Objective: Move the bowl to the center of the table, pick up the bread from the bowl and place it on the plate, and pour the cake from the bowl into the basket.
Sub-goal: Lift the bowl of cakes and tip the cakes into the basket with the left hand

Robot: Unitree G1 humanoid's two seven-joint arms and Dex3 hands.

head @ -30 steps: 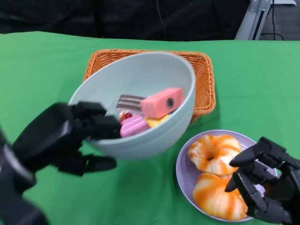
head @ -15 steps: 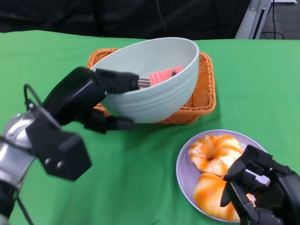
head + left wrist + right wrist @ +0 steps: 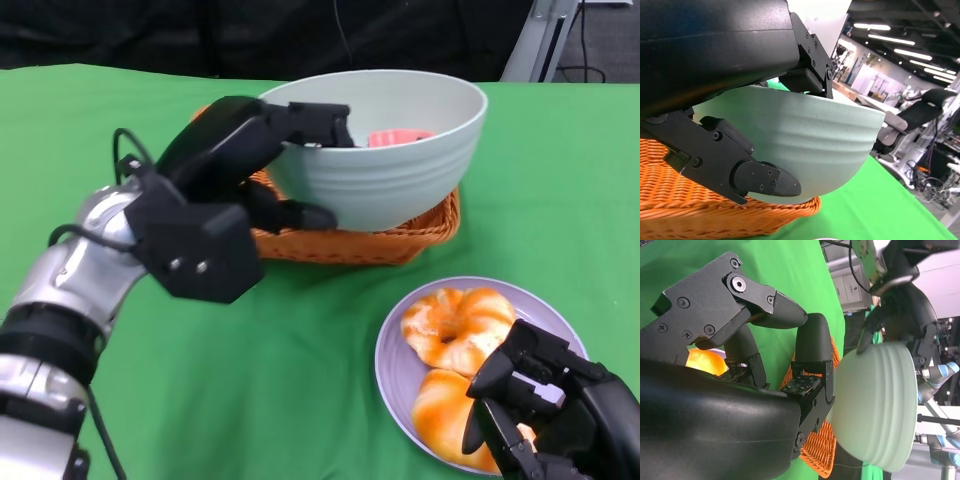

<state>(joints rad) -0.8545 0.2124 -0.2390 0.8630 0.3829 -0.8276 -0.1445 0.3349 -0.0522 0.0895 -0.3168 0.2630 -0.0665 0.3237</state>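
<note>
Over the last second the bowl (image 3: 385, 150) has travelled from in front of the basket (image 3: 400, 235) up and back, and now hangs directly above it; it has also levelled, so the cake (image 3: 400, 137) shows only as a pink edge over the near rim. The left hand (image 3: 250, 160) has carried it there, fingers clamped on the near-left rim, some hooked inside and one pressed under the outer wall, as the left wrist view confirms.

What matters for pouring: the bowl sits over the basket's middle with its mouth facing up, and the hand is on the left rim, so the cake would have to be tipped away from the fingers, toward the back or right, to drop inside the weave.

To the right, the bread (image 3: 455, 328) lies on the plate (image 3: 395, 370). The right hand (image 3: 545, 405) hovers over the plate's near edge, fingers curled, holding nothing.
</note>
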